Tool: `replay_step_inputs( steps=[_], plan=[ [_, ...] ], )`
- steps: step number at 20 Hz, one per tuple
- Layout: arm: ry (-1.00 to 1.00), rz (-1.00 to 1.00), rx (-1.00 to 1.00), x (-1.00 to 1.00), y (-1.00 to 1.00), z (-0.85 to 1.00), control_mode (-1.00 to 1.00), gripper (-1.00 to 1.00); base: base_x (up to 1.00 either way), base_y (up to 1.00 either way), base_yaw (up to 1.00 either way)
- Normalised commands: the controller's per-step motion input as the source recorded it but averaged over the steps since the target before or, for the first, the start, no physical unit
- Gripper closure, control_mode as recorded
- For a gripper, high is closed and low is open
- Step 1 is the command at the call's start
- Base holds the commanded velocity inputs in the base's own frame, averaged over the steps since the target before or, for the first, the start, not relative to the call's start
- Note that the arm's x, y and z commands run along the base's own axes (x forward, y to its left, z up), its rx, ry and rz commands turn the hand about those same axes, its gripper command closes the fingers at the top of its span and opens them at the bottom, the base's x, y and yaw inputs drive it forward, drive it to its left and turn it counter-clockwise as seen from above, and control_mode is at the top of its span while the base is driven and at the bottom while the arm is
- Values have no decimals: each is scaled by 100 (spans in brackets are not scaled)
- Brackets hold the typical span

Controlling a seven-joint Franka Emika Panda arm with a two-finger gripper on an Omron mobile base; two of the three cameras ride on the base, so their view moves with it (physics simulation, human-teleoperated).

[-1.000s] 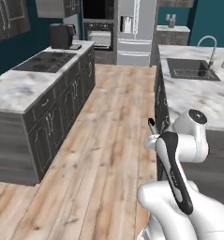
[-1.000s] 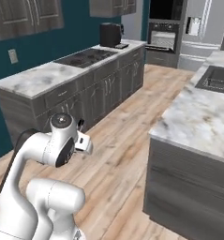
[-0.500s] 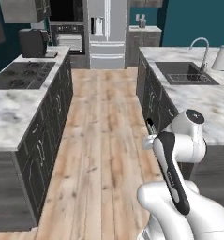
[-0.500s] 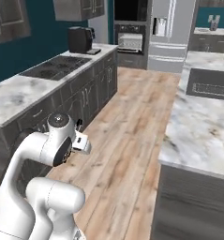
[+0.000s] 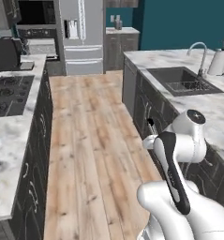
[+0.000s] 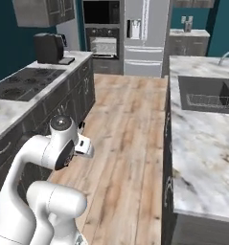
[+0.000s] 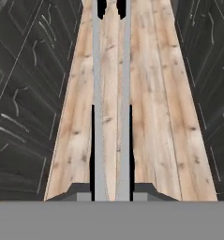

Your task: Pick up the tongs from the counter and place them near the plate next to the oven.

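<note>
From the left base view, the arm [image 5: 172, 159] sits folded low at about 5 o'clock, with the wooden floor [image 5: 90, 140] running ahead between two rows of cabinets. The marble desk [image 5: 12, 136] with the stove lies at 9 o'clock and the oven [image 5: 38, 44] is far off at 11 o'clock. In the right base view that same desk [image 6: 20, 95] stretches toward 10 o'clock, ending by a dark coffee machine [image 6: 49, 48] just short of the oven [image 6: 104, 45]; I cannot make out the plate. In the hand view, the pincer [image 7: 111, 112] is clamped on the tongs [image 7: 100, 93], whose two grey arms reach toward 12 o'clock over the floor. The carry looks best done with a firm grip, the tongs kept level and clear of the cabinet fronts until the desk end by the oven is near.
</note>
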Motion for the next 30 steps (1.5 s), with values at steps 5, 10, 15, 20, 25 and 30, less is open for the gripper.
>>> replay_step_inputs(
  steps=[5, 10, 15, 20, 25, 30],
  plan=[
    [0, 0, 0, 0, 0, 0, 100, 100, 100, 40, -24],
    [0, 0, 0, 0, 0, 0, 100, 100, 100, 37, -20],
    [0, 0, 0, 0, 0, 0, 100, 100, 100, 41, -22],
    [0, 0, 0, 0, 0, 0, 100, 100, 100, 56, -17],
    [0, 0, 0, 0, 0, 0, 100, 100, 100, 67, -13],
    [0, 0, 0, 0, 0, 0, 100, 100, 100, 58, -11]
  ],
)
